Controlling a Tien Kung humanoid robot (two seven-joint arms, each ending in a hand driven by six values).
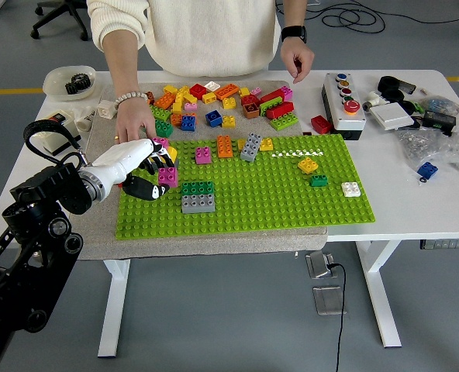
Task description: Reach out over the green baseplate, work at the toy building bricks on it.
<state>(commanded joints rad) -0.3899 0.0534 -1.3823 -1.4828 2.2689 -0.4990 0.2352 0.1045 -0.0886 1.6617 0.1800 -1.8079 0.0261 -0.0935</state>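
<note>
green baseplate lies flat on a grey mat on the white table, its near edge close to the table's front. the robot's left hand reaches in from the left over the plate's left end, white shell and black fingers curled around a magenta brick that sits at the plate's left side; thumb below, fingers above, so it looks to be gripping that brick. the right arm is nowhere to be seen

just right of the hand a dark green brick stands touching a grey brick in front of it. further back on the plate are a pink brick, an orange brick, a tilted grey brick and a small yellow one. toward the right sit a yellow brick, a small green brick and a white brick, each apart from the others

behind the plate a heap of loose bricks in mixed colours is spread over the mat. a person in a cream sweater stands at the far side; one hand with a bead bracelet rests at the plate's far left corner, just behind the robot's fingers, and the other hand, wearing a watch, hangs above the table's far edge, holding nothing. a button box stands to the right of the bricks
</note>
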